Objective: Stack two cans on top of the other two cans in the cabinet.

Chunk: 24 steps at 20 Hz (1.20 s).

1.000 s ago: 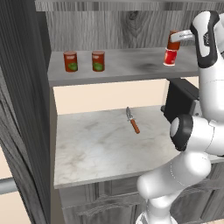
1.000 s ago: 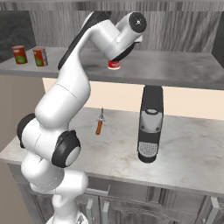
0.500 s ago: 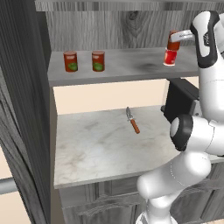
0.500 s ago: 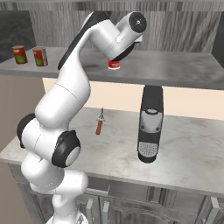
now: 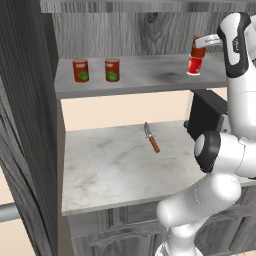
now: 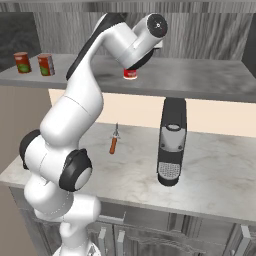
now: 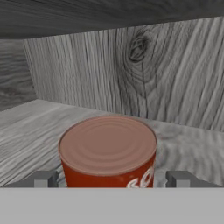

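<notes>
I see my claw (image 7: 109,179) with its grey fingertips (image 7: 43,178) on either side of a ribbed-top red can (image 7: 108,151) (contact is cut off, so I cannot tell if it grips). Far left of it, two cans (image 5: 96,70) stand on the cabinet's (image 5: 150,75) grained shelf.

An orange-handled knife (image 5: 151,138) lies on the marble counter (image 5: 110,170), left of a black coffee machine (image 6: 171,141).
</notes>
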{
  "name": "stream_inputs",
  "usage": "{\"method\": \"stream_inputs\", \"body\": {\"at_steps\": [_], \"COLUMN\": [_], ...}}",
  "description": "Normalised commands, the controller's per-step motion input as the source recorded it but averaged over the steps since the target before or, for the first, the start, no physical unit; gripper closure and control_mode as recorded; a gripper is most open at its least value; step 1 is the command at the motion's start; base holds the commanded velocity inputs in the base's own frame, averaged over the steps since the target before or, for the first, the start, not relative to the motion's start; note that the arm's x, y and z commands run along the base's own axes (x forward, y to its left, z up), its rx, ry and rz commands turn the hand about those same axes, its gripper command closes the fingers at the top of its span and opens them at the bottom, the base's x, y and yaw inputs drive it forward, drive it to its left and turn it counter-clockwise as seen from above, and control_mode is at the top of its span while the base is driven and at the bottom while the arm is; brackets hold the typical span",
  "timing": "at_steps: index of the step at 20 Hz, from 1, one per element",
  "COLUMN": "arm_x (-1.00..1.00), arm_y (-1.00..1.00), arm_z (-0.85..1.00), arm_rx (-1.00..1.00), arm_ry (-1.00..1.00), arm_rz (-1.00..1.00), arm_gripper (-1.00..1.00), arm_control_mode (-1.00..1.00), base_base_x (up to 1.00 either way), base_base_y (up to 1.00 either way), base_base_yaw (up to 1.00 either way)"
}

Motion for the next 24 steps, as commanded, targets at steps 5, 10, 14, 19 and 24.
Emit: {"method": "stream_inputs", "body": {"at_steps": [5, 10, 14, 19, 24], "arm_x": [0.0, 0.0, -0.1, -0.19, -0.3], "arm_y": [0.0, 0.0, 0.0, 0.0, 0.0], "arm_z": [0.0, 0.0, 0.0, 0.0, 0.0], "arm_rx": [0.0, 0.0, 0.0, 0.0, 0.0], "arm_ry": [0.0, 0.0, 0.0, 0.0, 0.0], "arm_rz": [0.0, 0.0, 0.0, 0.0, 0.0], "arm_gripper": [-1.0, -1.0, -1.0, -1.0, -1.0], "arm_control_mode": [-1.0, -1.0, -1.0, -1.0, -1.0], "base_base_x": [0.0, 0.0, 0.0, 0.0, 0.0], "base_base_y": [0.0, 0.0, 0.0, 0.0, 0.0], "base_base_yaw": [0.0, 0.0, 0.0, 0.0, 0.0]}}
